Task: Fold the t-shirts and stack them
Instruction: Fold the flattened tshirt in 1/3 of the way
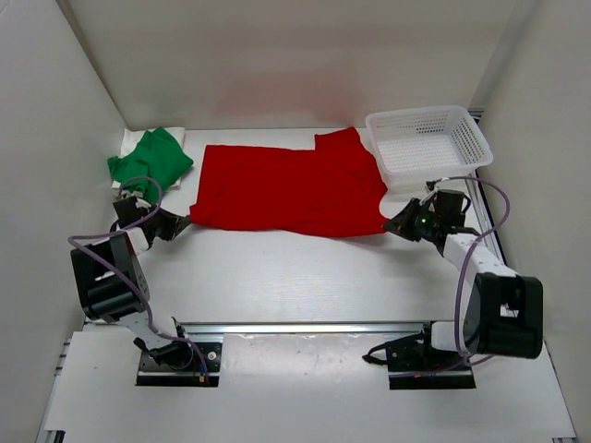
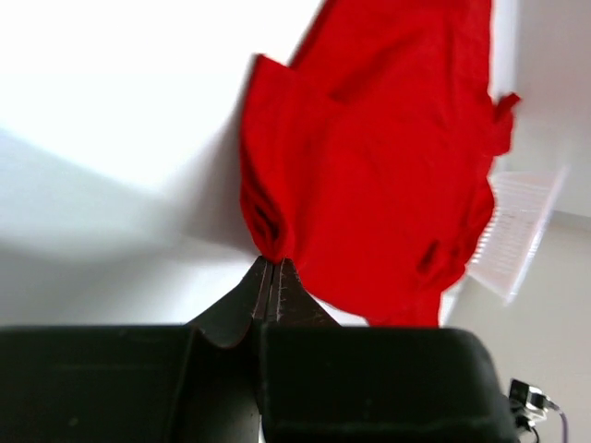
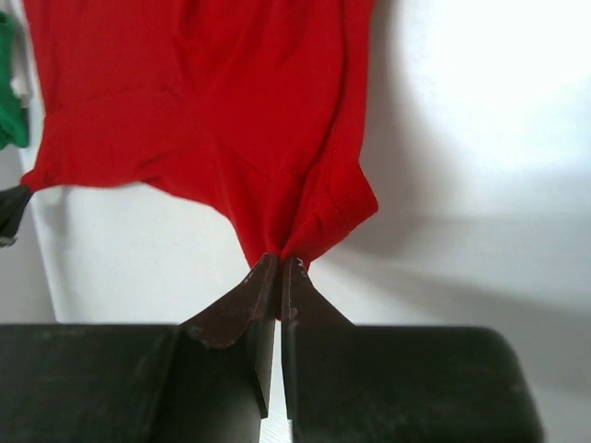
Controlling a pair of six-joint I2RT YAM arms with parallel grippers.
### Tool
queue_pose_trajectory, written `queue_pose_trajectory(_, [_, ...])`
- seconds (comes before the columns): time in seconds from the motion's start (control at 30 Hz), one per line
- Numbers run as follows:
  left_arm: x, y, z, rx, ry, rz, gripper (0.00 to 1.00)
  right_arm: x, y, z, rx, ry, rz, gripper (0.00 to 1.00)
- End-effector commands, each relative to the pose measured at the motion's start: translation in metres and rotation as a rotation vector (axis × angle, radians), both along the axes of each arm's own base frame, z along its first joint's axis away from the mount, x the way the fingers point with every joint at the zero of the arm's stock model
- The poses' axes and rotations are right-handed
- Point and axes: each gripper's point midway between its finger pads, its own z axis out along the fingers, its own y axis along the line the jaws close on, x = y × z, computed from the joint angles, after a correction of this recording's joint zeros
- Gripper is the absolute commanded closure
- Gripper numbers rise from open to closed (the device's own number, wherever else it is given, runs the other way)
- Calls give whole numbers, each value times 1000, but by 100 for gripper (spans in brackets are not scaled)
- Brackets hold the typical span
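The red soft cloth t-shirt (image 1: 291,189) is having its near edge brought toward the arms to be laid down. To do that well, both pinched corners should move together, level and taut, so the hem travels straight and lands square. The left gripper (image 2: 274,277) is clamped tight on the near-left corner and the right gripper (image 3: 280,268) on the near-right one, with the cloth puckering at each pinch. The shirt lies spread flat, lightly creased, on the back half of the white table (image 1: 295,277). It sits between a bunched bright green shirt (image 1: 150,159) and a white plastic mesh basket (image 1: 471,138).
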Motion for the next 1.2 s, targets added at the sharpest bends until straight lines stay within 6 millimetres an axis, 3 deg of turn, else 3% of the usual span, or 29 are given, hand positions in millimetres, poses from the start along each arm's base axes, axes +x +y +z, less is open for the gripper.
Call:
queue_pose_trajectory(0.0, [-33,15,-3,99,64,-9,100,-20,-15,-12,-63,23,-49,100])
queue_pose_trajectory(0.17, [-62,23,-1,198,114,-26,100,-66,-7,-32,-10,108,-22,100])
queue_pose_trajectory(0.2, [-70,21,-3,204,133,-27,100,-69,-6,-25,-2,88,-27,100])
queue_pose_trajectory(0.27, [-83,31,-7,283,163,-10,100,-86,-5,-33,-9,106,-31,100])
queue_pose_trajectory(0.3, [-91,26,-7,289,174,-21,100,-97,-4,-36,-11,121,-30,99])
queue_pose_trajectory(0.43, [-121,22,-17,374,235,-16,100,-109,-8,-20,-37,69,-54,100])
queue_pose_trajectory(0.53, [-139,25,-21,345,264,18,94,-122,1,-17,17,86,-56,100])
queue_pose_trajectory(0.63, [-153,16,-27,284,309,12,97,-137,6,-25,25,140,-62,100])
queue_pose_trajectory(0.7, [-154,19,-23,260,298,42,98,-140,1,-25,-6,166,-87,100])
queue_pose_trajectory(0.77, [-157,26,-22,271,304,86,92,-141,-4,-28,-34,189,-112,100])
queue_pose_trajectory(0.8, [-157,31,-21,289,304,102,83,-139,-5,-23,-35,181,-111,99])
queue_pose_trajectory(0.93, [-144,47,9,334,225,188,47,-135,-1,-14,-28,154,-68,63])
queue_pose_trajectory(1.0, [-129,47,35,400,136,189,41,-122,-9,4,-89,99,-68,54])
queue_pose_trajectory(1.03, [-118,38,53,442,72,154,44,-115,-12,18,-131,63,-52,50])
queue_pose_trajectory(1.1, [-105,29,85,544,-51,139,54,-102,-11,37,-173,25,-24,49])
queue_pose_trajectory(1.13, [-101,15,89,549,-85,88,60,-92,-2,56,-175,-44,20,58])
queue_pose_trajectory(1.17, [-96,-2,92,548,-127,32,61,-86,11,62,-166,-72,62,75])
